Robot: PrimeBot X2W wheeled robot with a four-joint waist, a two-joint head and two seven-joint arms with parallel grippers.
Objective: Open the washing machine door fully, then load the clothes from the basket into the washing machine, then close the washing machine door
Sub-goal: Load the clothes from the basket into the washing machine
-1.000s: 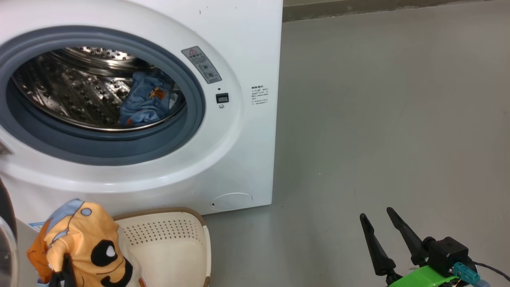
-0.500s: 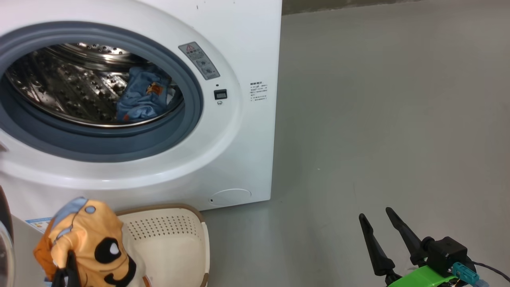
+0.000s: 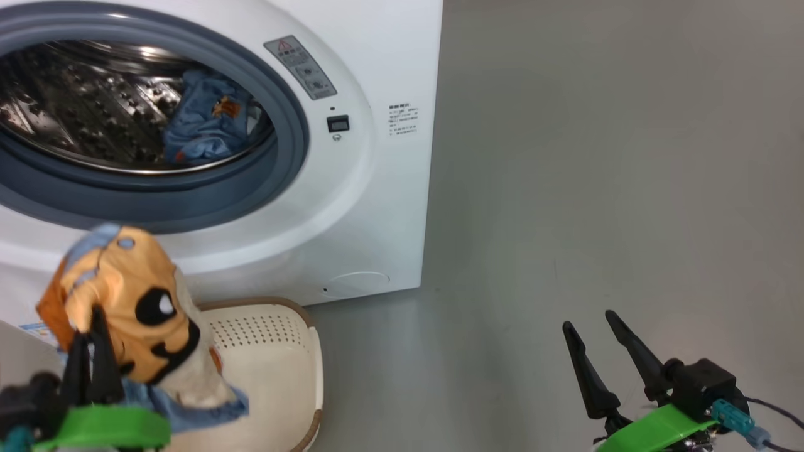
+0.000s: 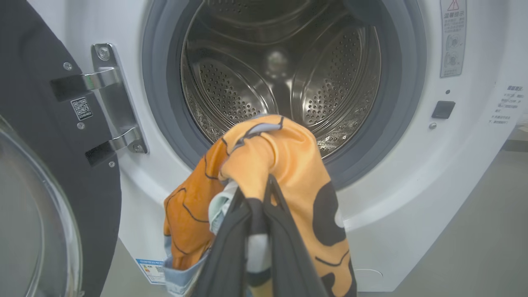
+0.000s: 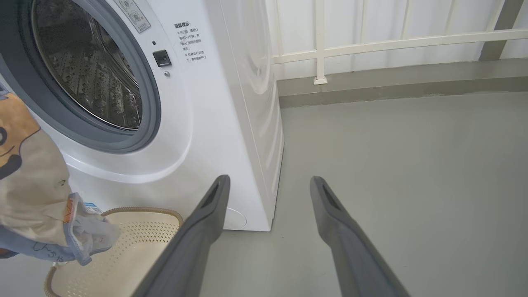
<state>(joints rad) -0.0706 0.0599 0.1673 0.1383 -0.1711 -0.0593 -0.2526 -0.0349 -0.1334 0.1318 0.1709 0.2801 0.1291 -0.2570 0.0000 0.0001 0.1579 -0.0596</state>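
Before the open washer (image 3: 377, 188), the left tool (image 3: 88, 333) is clenched on an orange garment (image 3: 119, 295) with cream and blue fabric hanging beneath it. It holds the bundle above the basket (image 3: 276, 307), just below the mouth of the drum (image 3: 81, 107). A blue garment (image 3: 201, 122) lies inside the drum, towards its right. The door (image 4: 49, 144) stands open at the left on its metal hinge (image 4: 111, 99). The right tool (image 3: 590, 321) is released, fingers spread and holding nothing, over the floor (image 3: 597, 188), well right of the washer.
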